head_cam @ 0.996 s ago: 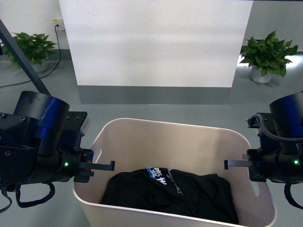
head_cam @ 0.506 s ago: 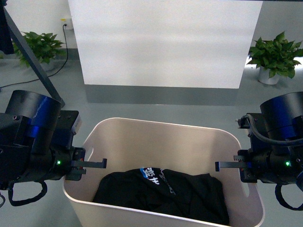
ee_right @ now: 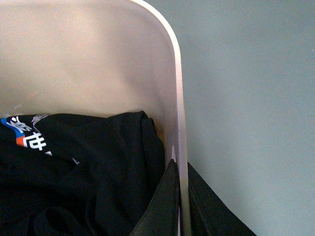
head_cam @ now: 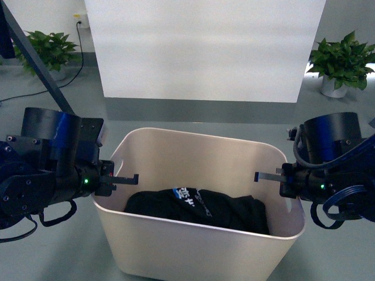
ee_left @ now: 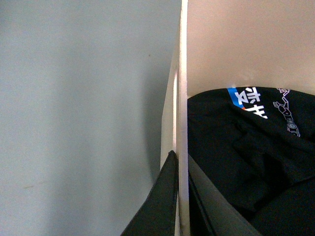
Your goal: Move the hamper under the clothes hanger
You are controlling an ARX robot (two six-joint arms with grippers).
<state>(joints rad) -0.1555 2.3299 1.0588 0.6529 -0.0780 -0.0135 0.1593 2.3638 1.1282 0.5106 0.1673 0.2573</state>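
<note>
The beige hamper (head_cam: 199, 252) is centred just ahead of the robot over the grey-green floor (head_cam: 70, 257), with a black printed garment (head_cam: 199, 205) heaped inside. The left gripper (head_cam: 126, 178) pinches its left short wall, one finger on each side of the rim. The right gripper (head_cam: 266, 175) clamps the opposite wall likewise. A slanted leg of the clothes hanger (head_cam: 38, 61) stands at far left, well apart from the hamper.
</note>
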